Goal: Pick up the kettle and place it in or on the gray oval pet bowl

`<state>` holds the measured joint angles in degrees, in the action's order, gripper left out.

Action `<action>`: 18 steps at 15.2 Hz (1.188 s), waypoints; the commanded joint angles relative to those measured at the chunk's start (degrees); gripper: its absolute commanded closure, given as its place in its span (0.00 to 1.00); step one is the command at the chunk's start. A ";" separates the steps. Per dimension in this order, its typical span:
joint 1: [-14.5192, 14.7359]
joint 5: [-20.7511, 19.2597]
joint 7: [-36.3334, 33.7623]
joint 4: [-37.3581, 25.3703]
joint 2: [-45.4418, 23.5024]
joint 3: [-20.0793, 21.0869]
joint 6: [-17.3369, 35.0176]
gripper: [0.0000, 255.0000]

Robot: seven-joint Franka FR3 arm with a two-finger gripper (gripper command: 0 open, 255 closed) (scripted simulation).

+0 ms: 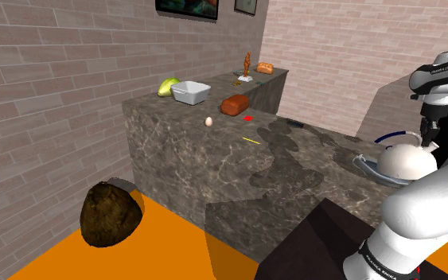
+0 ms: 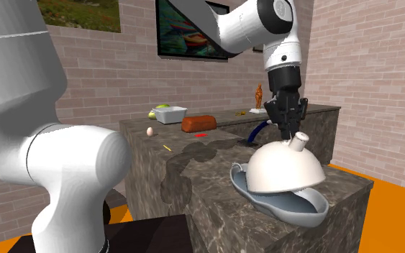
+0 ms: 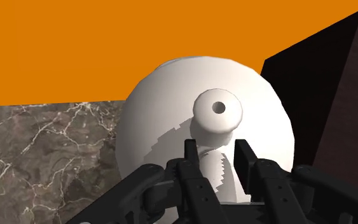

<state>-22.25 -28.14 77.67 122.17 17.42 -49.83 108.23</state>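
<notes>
Two black fingers (image 3: 191, 159) of the pincer (image 3: 215, 151) close narrowly on the arched handle beside the knob-like spout of the white kettle (image 2: 283, 169), one on each side, so I read it as gripped rather than merely straddled. The kettle's domed body sits in the gray oval pet bowl (image 2: 298, 210), tipped a little, at the near end of the marble counter (image 2: 215, 198) in the second exterior view (its dark blue handle (image 2: 255, 134) arcs behind the dome). Placement looks all but done, so the step in hand is letting go: spread the fingers fully before any lift, then rise straight up from the handle so neither finger catches it and drags the kettle out or tips it over the bowl's rim. The arm (image 2: 245, 25) reaches in from the second exterior view's upper left, and the wrist turns to point the hand straight down over the kettle's top.
</notes>
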 commanded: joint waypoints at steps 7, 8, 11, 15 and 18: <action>0.24 0.33 0.07 0.31 -0.32 -0.05 -0.12 0.00; 0.19 0.24 0.05 0.45 -0.23 -0.05 -0.05 0.00; 0.61 0.85 0.11 -4.18 0.74 2.13 -5.86 0.00; 0.74 1.08 0.19 -5.50 0.83 2.64 -7.34 0.00; 0.74 1.08 0.19 -5.50 0.82 2.64 -7.34 0.00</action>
<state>-21.52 -27.08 77.86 116.70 18.25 -47.19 100.93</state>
